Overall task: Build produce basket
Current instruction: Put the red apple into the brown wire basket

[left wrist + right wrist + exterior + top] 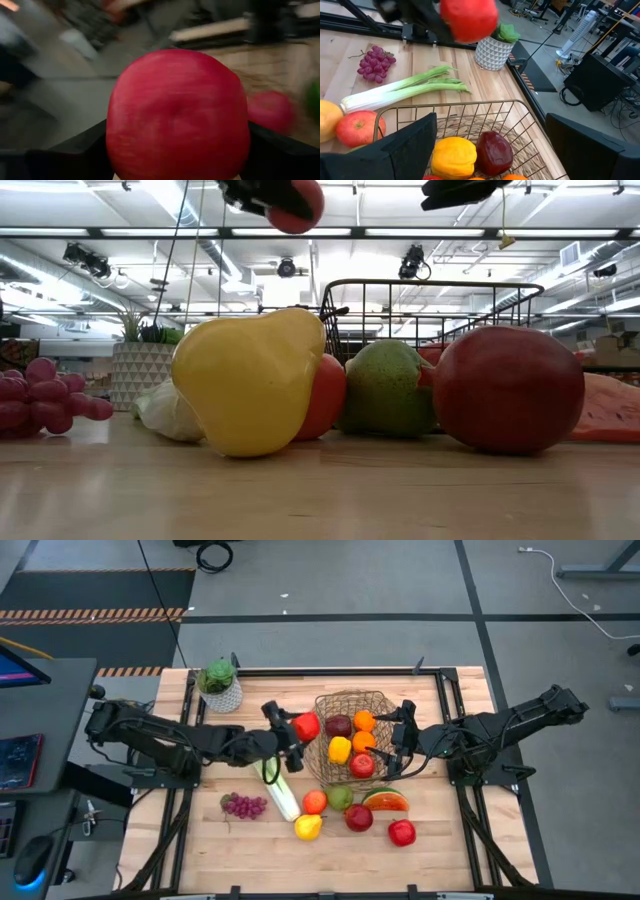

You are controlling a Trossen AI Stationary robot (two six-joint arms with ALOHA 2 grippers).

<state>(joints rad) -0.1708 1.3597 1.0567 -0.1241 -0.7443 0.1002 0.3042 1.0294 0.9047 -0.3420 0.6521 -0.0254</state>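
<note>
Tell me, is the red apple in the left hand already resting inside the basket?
No, the red apple hangs in the left hand just outside the basket rim.

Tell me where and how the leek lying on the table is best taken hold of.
Probably at mid-stalk, from straight above, jaws spanning its narrow width. The leek lies flat and long, white end nearest the yellow pear-shaped fruit, leafy end toward the left gripper, which is busy holding a red apple.

Red apple, tan wire basket
</note>
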